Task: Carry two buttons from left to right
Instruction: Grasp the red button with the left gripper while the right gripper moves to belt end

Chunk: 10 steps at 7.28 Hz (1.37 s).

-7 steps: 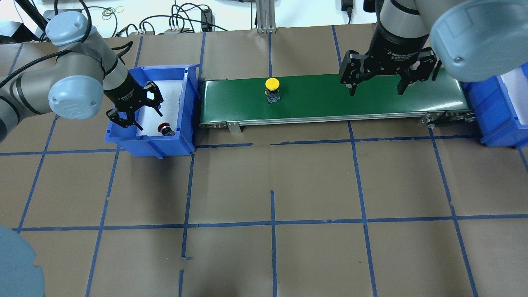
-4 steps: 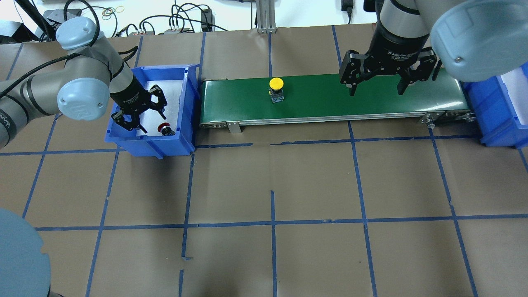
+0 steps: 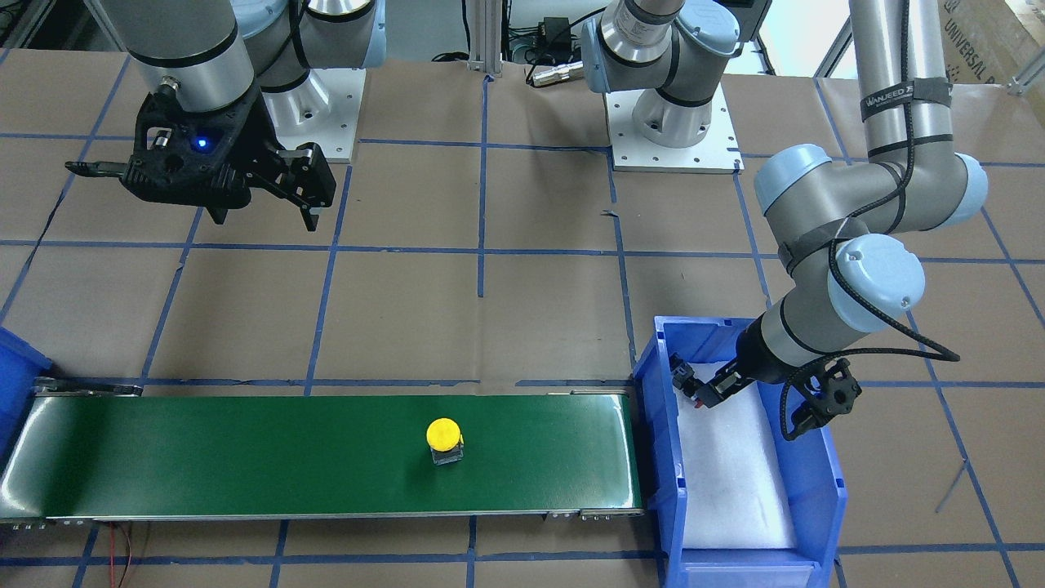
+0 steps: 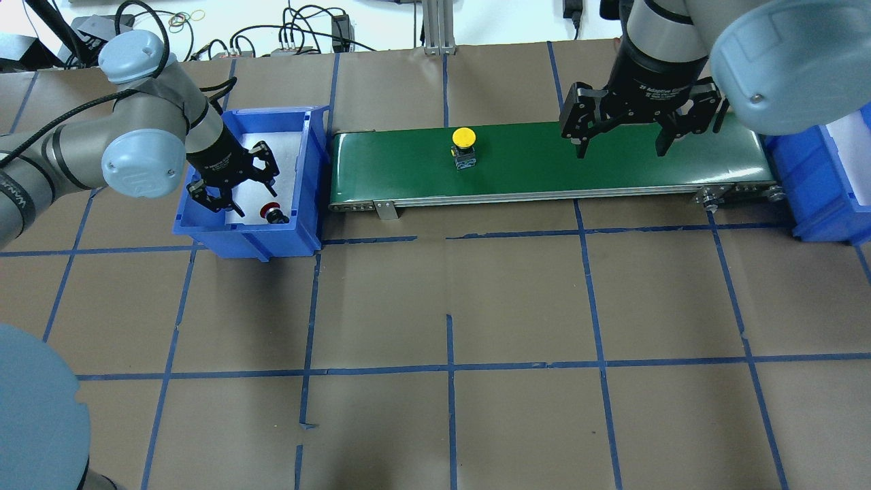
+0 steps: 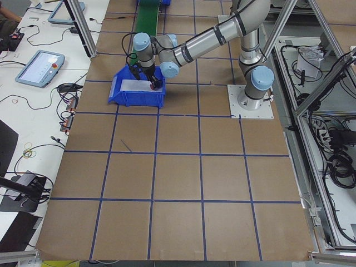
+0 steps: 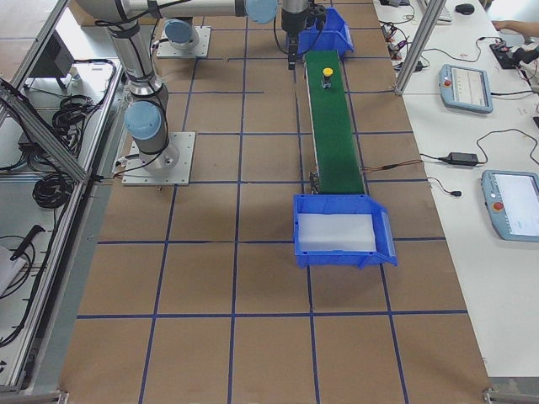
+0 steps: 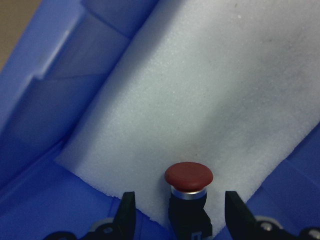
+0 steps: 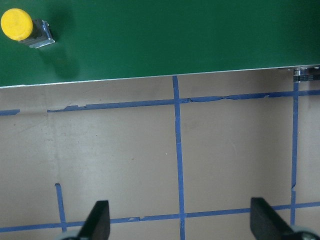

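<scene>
The yellow button (image 4: pixel 463 138) stands upright on the green conveyor belt (image 4: pixel 544 170), left of its middle; it also shows in the front view (image 3: pixel 444 433) and the right wrist view (image 8: pixel 16 24). The red button (image 4: pixel 271 208) lies on its side on white foam in the left blue bin (image 4: pixel 252 239). My left gripper (image 4: pixel 256 203) is open and low in that bin. In the left wrist view its fingers (image 7: pixel 127 215) stand on either side of the red button (image 7: pixel 188 176), apart from it. My right gripper (image 4: pixel 620 151) is open and empty above the bare table beside the belt.
A second blue bin (image 4: pixel 816 190) with white foam stands at the belt's right end. Blue tape lines cross the brown table (image 4: pixel 449 306). Cables lie along the far edge behind the left bin.
The yellow button has travelled to the right on the belt. My left gripper has moved down inside the bin, closer around the red button. The right arm has not moved.
</scene>
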Available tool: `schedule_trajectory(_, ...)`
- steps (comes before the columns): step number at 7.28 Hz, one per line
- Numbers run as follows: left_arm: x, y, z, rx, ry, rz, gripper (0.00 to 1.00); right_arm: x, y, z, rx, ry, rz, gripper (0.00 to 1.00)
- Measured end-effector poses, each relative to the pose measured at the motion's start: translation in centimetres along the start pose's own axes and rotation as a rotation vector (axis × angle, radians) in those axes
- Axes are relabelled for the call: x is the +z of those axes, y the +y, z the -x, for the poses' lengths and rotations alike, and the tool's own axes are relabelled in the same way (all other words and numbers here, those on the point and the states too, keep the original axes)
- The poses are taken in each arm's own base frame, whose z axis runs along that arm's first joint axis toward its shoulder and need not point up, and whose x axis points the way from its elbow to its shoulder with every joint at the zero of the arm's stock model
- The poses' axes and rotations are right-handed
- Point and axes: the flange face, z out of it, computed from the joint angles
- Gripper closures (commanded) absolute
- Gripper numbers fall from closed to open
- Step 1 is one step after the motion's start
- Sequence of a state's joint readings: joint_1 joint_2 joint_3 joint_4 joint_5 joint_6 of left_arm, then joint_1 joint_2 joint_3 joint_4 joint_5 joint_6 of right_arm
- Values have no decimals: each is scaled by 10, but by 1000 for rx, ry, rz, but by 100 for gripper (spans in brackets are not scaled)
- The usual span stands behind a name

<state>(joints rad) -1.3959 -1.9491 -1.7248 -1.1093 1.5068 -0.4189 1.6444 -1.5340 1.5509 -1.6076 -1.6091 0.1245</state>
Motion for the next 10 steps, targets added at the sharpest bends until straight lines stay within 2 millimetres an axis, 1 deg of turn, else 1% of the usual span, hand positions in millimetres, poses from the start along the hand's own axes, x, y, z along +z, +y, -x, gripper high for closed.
schedule_trajectory(3, 9, -2, 0, 27, -3, 9, 34, 0, 0, 0, 1, 0, 2, 0)
schedule_trajectory(4, 11, -1, -1, 29, -5, 12, 36, 0, 0, 0, 1, 0, 1, 0)
schedule_trajectory(7, 21, 3, -5, 40, -13, 28, 36, 1, 0, 0, 0, 0, 3, 0)
schedule_trajectory(10, 24, 3, -7, 44, -16, 31, 38, 1, 0, 0, 1, 0, 3, 0)
